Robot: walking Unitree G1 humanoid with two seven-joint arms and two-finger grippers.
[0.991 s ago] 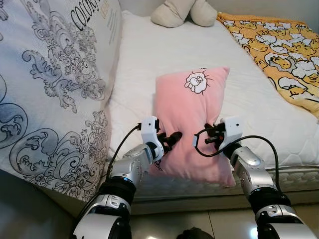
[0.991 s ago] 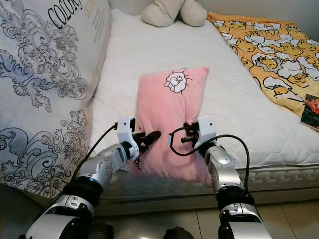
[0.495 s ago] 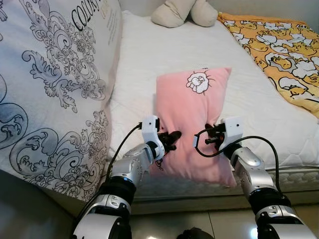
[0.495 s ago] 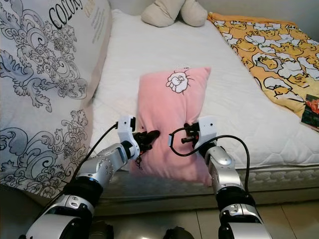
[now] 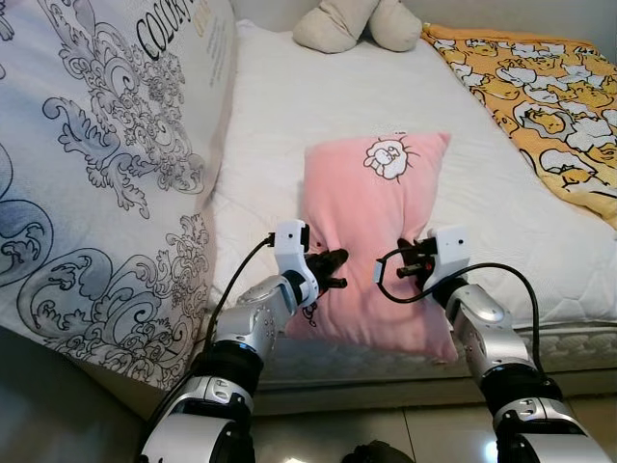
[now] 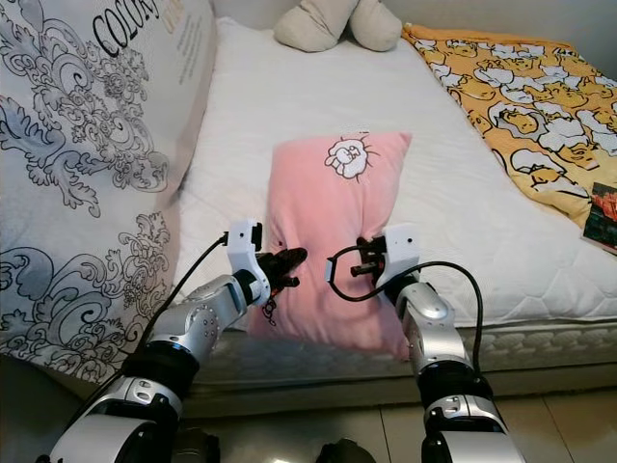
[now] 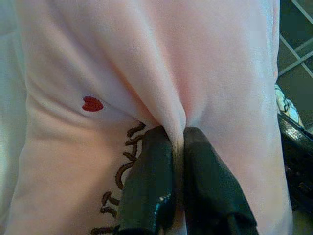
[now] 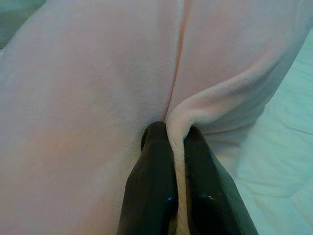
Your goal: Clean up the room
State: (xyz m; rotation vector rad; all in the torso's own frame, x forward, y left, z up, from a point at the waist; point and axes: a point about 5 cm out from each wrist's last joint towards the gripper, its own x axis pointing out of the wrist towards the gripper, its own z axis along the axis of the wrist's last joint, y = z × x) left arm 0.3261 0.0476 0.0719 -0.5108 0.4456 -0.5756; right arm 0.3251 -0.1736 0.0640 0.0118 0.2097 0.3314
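The pillow (image 5: 371, 231) is pink with a white cartoon figure outlined in black, plus a small red heart and dark lettering. The bed (image 5: 289, 125) is white; the blanket (image 5: 540, 96) is orange-yellow with white cartoon figures, and the grey-white quilt (image 5: 96, 174) bears dark scrollwork.

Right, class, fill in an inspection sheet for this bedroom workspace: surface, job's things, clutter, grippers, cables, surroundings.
Surface: white mattress, bare in the middle.
Job's things: pink pillow with a cartoon print, its near end hanging over the bed's edge.
Clutter: beige plush toy at the bed's far end; yellow cartoon blanket along the right side.
Grippers: left gripper and right gripper each pinch a fold of the pillow.
Cables: black cable looped beside each wrist.
Surroundings: patterned duvet on the left; tiled floor below.
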